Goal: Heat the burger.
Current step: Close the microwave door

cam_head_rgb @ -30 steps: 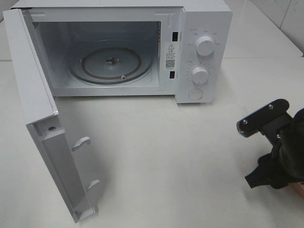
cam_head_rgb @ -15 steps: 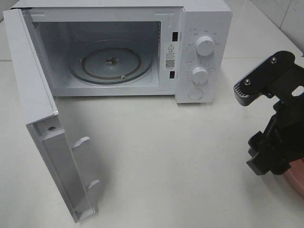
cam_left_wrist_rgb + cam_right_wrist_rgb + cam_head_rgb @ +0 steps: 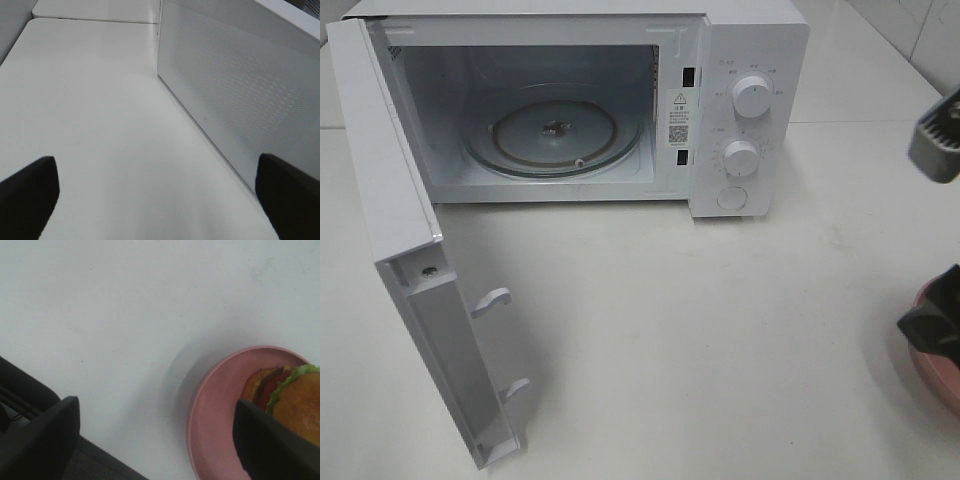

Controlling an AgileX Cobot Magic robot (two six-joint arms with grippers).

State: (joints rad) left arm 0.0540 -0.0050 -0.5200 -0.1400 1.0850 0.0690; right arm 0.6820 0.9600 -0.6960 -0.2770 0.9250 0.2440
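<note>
While the counter (image 3: 670,330) lies wide and white, the microwave (image 3: 740,60) stands at its far side with its door (image 3: 410,260) swung open. On the pink plate (image 3: 212,415), off at the counter's right edge, sits the burger (image 3: 295,400), tipped on its side. My right claw (image 3: 155,440) hangs spread above the plate's rim, burger toward one finger; that arm is nearer. My left claw (image 3: 155,200) gapes empty beside the microwave.

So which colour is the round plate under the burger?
Pink; the round plate shows best in the right wrist view.
</note>
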